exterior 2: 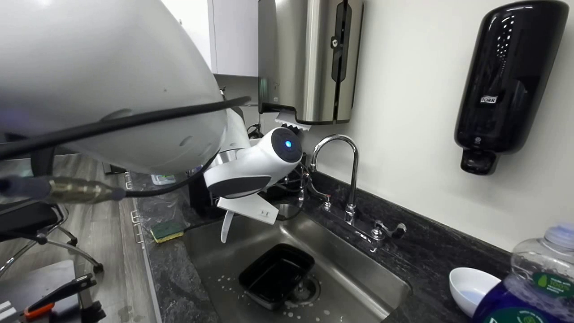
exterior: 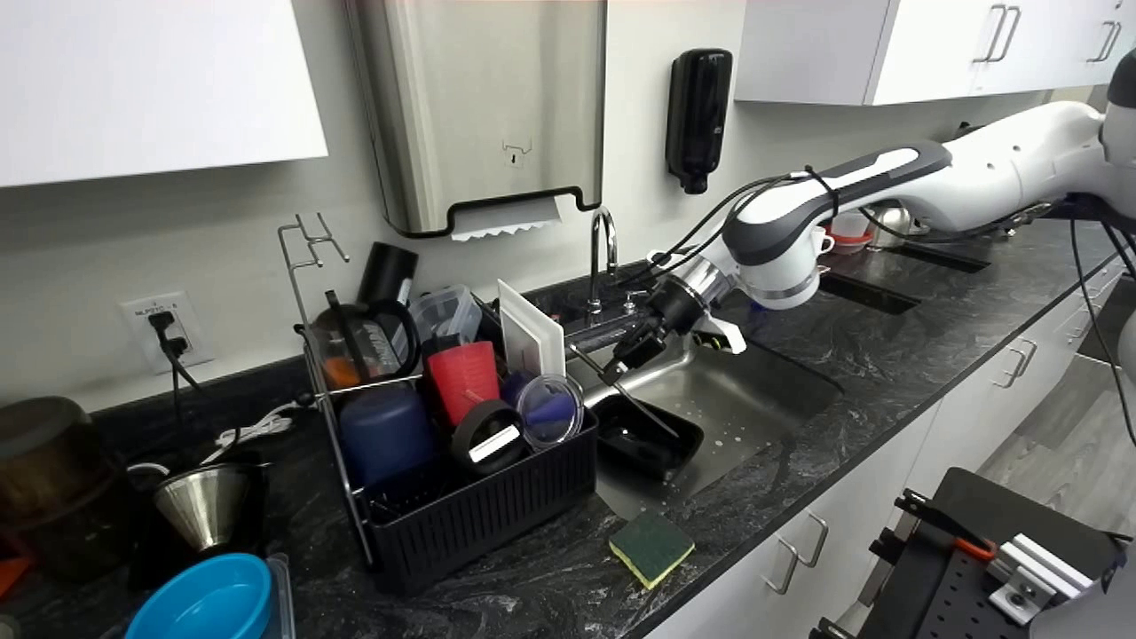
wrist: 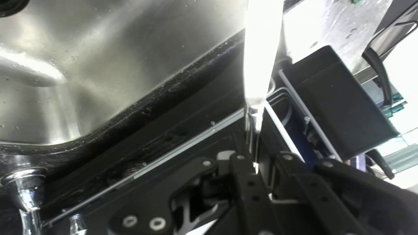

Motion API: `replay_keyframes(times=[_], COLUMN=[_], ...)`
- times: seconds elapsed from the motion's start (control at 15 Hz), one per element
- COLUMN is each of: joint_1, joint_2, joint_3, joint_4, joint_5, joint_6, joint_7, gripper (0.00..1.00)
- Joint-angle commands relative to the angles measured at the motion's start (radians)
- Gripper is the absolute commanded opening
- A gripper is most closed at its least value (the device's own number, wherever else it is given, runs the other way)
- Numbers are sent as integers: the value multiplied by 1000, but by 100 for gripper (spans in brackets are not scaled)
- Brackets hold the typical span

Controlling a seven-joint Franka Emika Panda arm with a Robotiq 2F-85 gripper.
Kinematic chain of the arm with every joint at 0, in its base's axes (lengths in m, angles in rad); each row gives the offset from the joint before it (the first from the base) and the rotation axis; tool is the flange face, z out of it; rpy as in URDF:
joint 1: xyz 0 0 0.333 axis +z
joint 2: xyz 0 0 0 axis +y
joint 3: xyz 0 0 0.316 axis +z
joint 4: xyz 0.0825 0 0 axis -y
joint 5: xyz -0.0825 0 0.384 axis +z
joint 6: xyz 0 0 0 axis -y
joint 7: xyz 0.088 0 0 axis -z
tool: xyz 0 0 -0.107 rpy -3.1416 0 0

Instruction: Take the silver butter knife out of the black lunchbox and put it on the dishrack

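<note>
Black cable (exterior 2: 134,121), white arm (exterior 2: 112,67); behind, marbled counter (exterior 2: 172,269), sink (exterior 2: 347,269), wall (exterior 2: 403,134).

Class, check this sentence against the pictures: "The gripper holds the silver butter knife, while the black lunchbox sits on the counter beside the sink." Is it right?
Not quite: the black lunchbox sits in the steel sink, not on the counter, as both exterior views show. The rest stands: the gripper holds the silver butter knife.

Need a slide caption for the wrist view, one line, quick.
Gripper shut on the silver butter knife, with the steel sink filling the upper left and a chrome fitting below.
</note>
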Motion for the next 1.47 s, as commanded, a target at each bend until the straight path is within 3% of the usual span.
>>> replay_keyframes(times=[0.0, 0.53, 1.4], joint_1=[-49, -69, -105], joint_2=[55, 57, 46], joint_3=[34, 43, 102], joint_4=[-1, 14, 6], joint_5=[49, 137, 239], joint_6=[-88, -202, -271], joint_7=[-129, -263, -306], gripper=[3, 3, 3])
